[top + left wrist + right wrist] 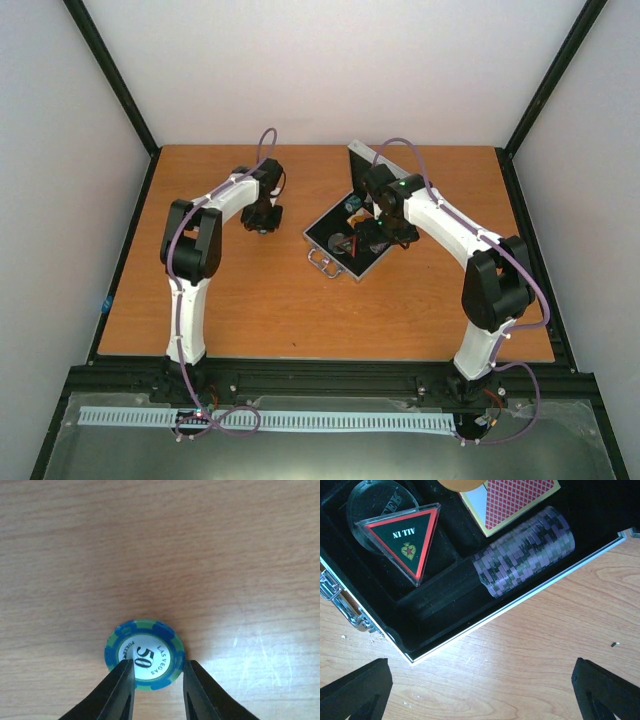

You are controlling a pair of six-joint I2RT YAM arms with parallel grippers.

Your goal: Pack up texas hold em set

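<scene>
Left wrist — blue chip [144,654] flat, partly covered by left gripper [160,666].

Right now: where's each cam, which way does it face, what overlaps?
Top external: above, behind the bases, looking down; left arm, right arm, table, case.
Left wrist: faces down at a blue chip on the table; own left finger overlaps it.
Right wrist: faces down at the case corner, purple chips; own fingers wide apart.
Shared: top and right wrist both see the case.
</scene>
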